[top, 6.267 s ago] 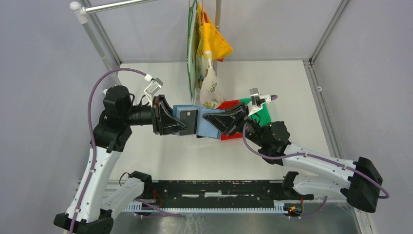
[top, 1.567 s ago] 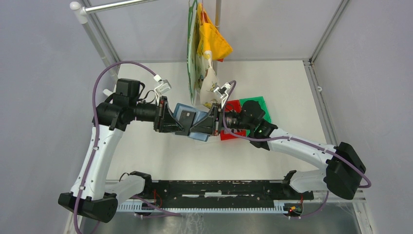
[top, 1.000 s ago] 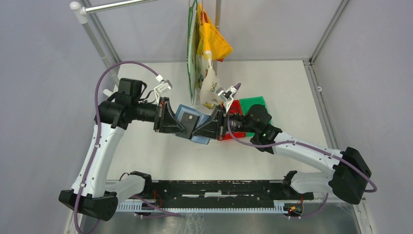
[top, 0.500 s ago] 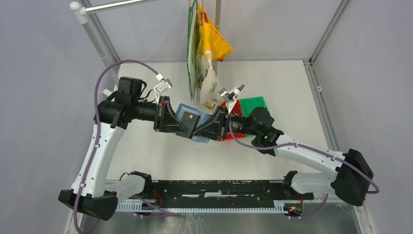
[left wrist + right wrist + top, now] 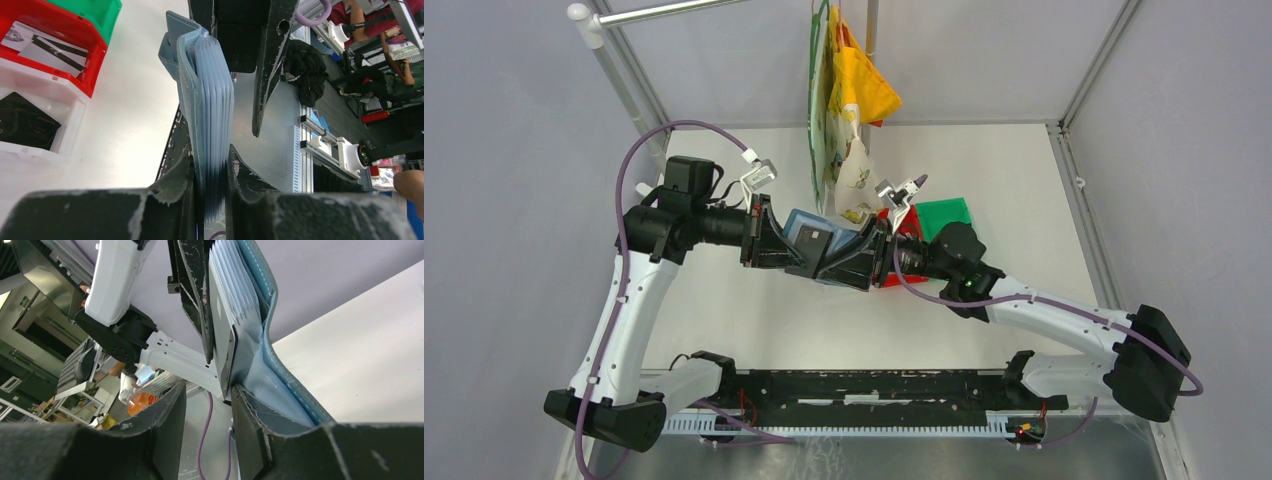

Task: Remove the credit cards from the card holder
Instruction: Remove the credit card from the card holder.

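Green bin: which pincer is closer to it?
Right. In the top view, the right pincer lies left of the green bin. The left pincer is farther left, clamped on the card holder.

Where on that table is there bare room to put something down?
Bare table lies on the near side of the held card holder, and right of the green bin. It is crowded mid-table, around the red bin and hanging bags.

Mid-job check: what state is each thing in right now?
Teal-blue soft folding card holder: open, held in the air.
Left pincer: shut on the card holder.
Right pincer: open beside it.
Dark card: still in its pocket.
Red plastic bin: holds a pale striped card.
White plastic bin: holds a black card.
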### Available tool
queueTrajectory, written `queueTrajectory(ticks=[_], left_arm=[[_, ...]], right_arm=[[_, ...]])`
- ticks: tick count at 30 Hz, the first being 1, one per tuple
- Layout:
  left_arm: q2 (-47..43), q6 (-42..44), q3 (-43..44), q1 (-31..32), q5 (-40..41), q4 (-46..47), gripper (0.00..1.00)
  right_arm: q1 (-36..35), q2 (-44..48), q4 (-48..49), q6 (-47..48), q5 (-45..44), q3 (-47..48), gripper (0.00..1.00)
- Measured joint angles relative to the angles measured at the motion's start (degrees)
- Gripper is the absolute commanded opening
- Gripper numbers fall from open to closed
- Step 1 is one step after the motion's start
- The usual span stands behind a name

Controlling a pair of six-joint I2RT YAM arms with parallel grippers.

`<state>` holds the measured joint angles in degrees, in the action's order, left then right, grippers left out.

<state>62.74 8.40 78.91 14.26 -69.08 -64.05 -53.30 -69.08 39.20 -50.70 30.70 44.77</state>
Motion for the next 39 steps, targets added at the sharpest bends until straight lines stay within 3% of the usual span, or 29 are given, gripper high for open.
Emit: queueTrajectory(ticks=[14, 18, 26, 33, 39], left_arm=[[0.00, 0.00, 0.76, -0.20, 1.95, 2.95, 0.17], [0.00, 0.00, 1.31, -0.61, 2.86, 3.28, 0.17], [0.00, -0.11, 1.40, -0.79, 3.93, 3.98, 0.17], [0.00, -0.85, 1.40, -0.61, 2.73, 4.61, 0.27], [0.00, -1.86, 1.40, 0.63, 1.22, 4.68, 0.28]], right_arm=[[-1.33, 1.97, -7.98, 0.98, -9.35, 2.38, 0.46], [-2.64, 1.57, -12.33, 1.79, -13.42, 4.83, 0.37], [-4.04, 1.40, -16.22, 3.06, -20.20, 5.90, 0.00], [-4.42, 3.06, -14.14, 2.99, -20.70, 4.15, 0.00], [-4.74, 5.44, -6.25, 2.78, -19.56, -1.11, 0.00]])
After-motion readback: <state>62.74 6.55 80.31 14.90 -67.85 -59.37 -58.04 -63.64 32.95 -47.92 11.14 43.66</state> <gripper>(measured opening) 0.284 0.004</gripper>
